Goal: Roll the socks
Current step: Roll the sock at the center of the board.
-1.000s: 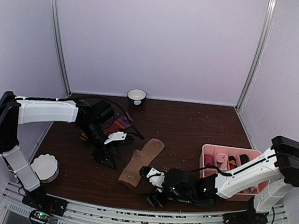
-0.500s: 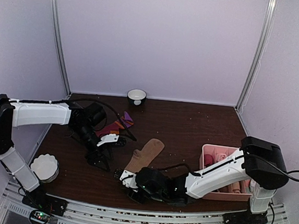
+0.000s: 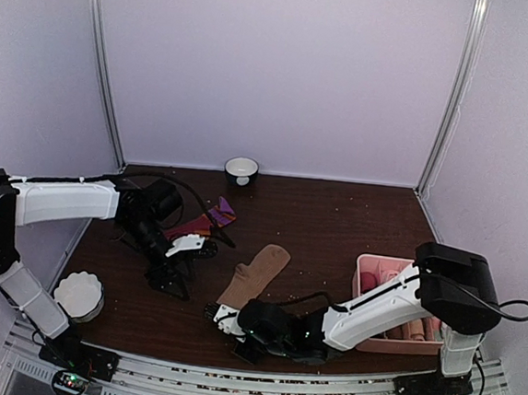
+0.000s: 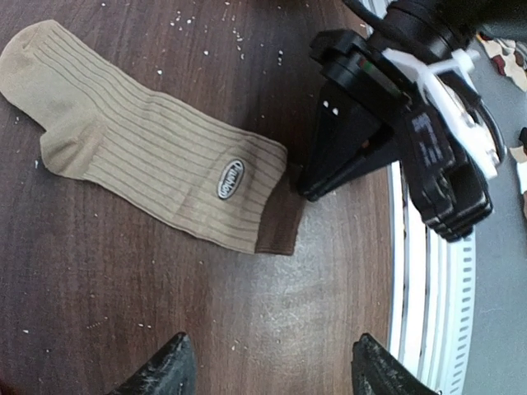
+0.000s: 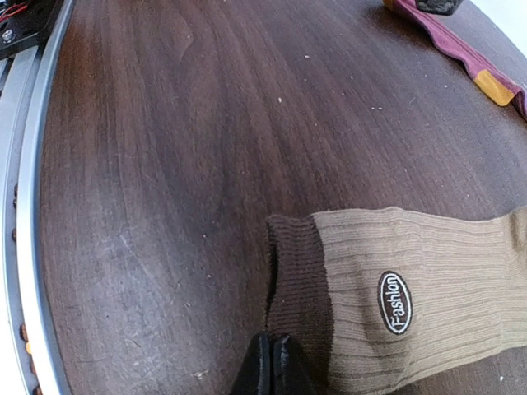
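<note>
Fingers of the right gripper (image 5: 265, 366) were pressed together, touching the tan sock (image 5: 428, 280) at its brown cuff, while the left gripper (image 4: 268, 374) hung spread wide, empty.

My left arm (image 3: 65, 196), right arm (image 3: 379, 305) wearing white shells, black joints bulging between. Thin black cable (image 3: 519, 309) looping off shoulder. On my right gripper (image 4: 306, 188): black wedge fingers tapering, white bracket sitting behind, pale dots marking housing. Left fingertips (image 4: 169, 370) showing black, rough.
</note>
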Robot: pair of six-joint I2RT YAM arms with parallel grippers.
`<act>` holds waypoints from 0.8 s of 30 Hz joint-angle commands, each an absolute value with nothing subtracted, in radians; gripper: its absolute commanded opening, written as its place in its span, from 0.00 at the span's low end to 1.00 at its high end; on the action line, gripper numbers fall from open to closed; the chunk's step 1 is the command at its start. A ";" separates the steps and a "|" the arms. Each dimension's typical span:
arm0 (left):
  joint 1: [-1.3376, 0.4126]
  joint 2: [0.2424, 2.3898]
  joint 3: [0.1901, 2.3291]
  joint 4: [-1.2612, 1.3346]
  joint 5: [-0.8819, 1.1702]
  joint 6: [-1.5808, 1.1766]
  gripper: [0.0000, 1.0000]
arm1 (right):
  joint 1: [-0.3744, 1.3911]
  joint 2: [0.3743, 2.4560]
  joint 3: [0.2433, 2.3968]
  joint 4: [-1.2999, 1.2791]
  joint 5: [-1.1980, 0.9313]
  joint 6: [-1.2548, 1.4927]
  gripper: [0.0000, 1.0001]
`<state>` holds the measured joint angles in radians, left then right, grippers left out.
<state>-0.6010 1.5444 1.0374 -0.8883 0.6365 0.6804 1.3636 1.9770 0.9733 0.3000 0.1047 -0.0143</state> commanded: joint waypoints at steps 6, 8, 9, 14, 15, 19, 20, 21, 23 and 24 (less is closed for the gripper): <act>-0.663 1.485 0.939 -0.784 0.594 0.722 0.60 | 1.244 1.969 0.972 0.251 -0.144 0.178 0.00; -0.704 1.467 0.906 -0.743 0.555 0.725 0.59 | 1.190 1.976 0.970 0.253 -0.246 0.245 0.00; -0.728 1.459 0.892 -0.725 0.524 0.727 0.59 | 1.165 1.981 0.967 0.261 -0.298 0.281 0.00; -0.850 1.455 0.852 -0.618 0.390 0.731 0.56 | 1.071 1.990 0.939 0.369 -0.521 0.476 0.00; -0.866 1.460 0.851 -0.597 0.369 0.727 0.55 | 1.061 1.993 0.940 0.376 -0.553 0.505 0.00; -0.912 1.492 0.869 -0.501 0.262 0.712 0.50 | 1.047 2.000 0.950 0.368 -0.617 0.571 0.00; -0.917 1.502 0.878 -0.486 0.233 0.714 0.49 | 1.046 2.002 0.948 0.376 -0.635 0.589 0.00; -0.920 1.511 0.887 -0.471 0.220 0.713 0.49 | 1.045 2.005 0.946 0.386 -0.650 0.610 0.00; -0.924 1.524 0.903 -0.463 0.219 0.729 0.48 | 1.045 2.004 0.939 0.411 -0.672 0.650 0.00; -0.932 1.532 0.911 -0.463 0.216 0.739 0.48 | 1.045 2.001 0.930 0.427 -0.682 0.669 0.00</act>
